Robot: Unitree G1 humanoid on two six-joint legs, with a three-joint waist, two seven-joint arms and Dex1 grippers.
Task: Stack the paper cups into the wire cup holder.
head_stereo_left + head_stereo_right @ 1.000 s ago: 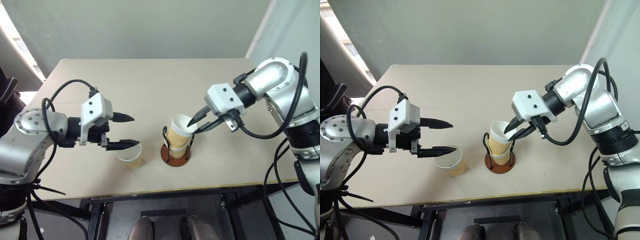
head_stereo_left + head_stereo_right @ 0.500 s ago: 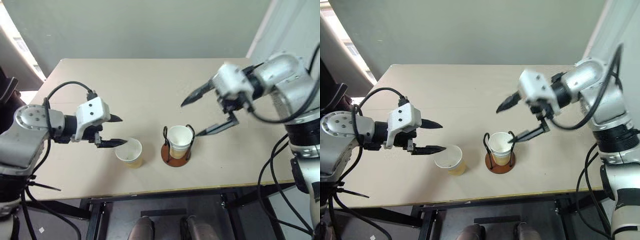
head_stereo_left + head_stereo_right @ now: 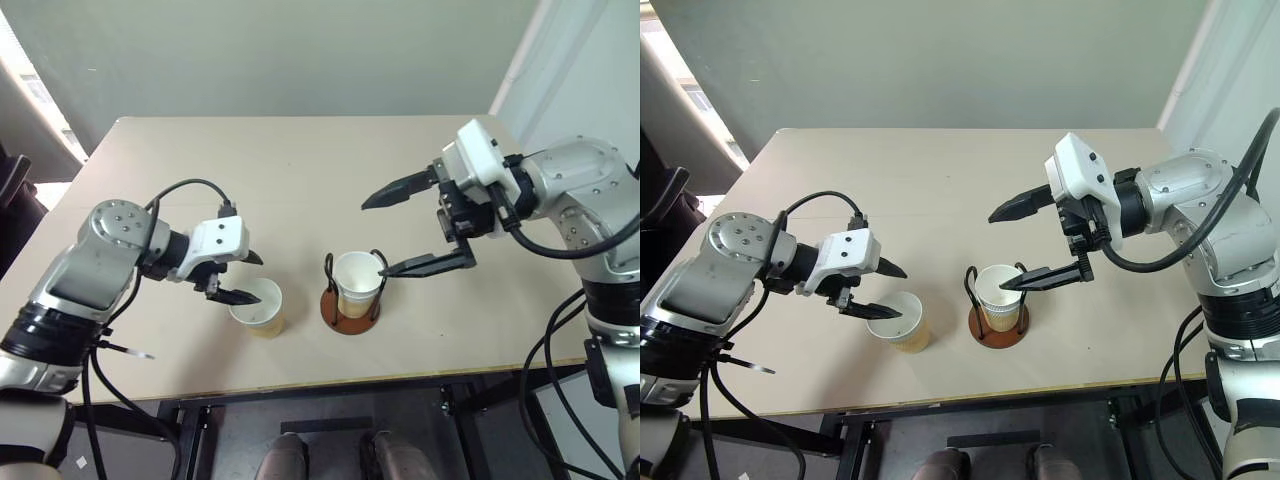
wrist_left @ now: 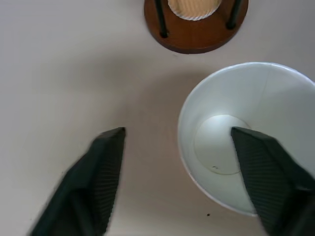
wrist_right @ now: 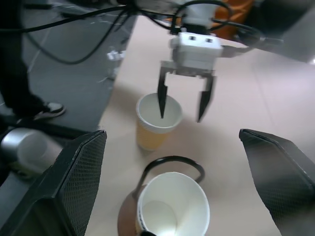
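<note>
A pale beige tabletop [image 3: 300, 170] with a plain matte face carries the scene; its near edge runs across the bottom of the head views, and dark frame bars [image 3: 330, 405] show under it. Behind the far edge stands a grey-green wall [image 3: 280, 50], with a white panel [image 3: 590, 60] at about 1 o'clock and bright window light at about 10 o'clock. In the right wrist view, a grey floor lies beyond the tabletop's edge, and a person's dark trouser leg and shoe [image 5: 47, 110] stand on it. The wire cup holder [image 3: 351, 300] sits near the middle of the tabletop toward its near edge, its reddish-brown base flat and its black loops upright, with nested paper cups [image 3: 358, 280] standing inside it. A loose paper cup [image 3: 258, 306] stands upright at the holder's 9 o'clock, near it but apart. The left gripper [image 3: 240, 278] is at that cup's 11 o'clock, its fingers parted astride the far rim: one finger [image 4: 261, 167] reaches inside the cup, the other [image 4: 98, 172] hangs outside over bare tabletop, not pressing the wall. The right gripper [image 3: 395, 235] hovers at the holder's 1 o'clock with its fingers spread wide and empty, the lower fingertip just beside the stacked cups' rim.
</note>
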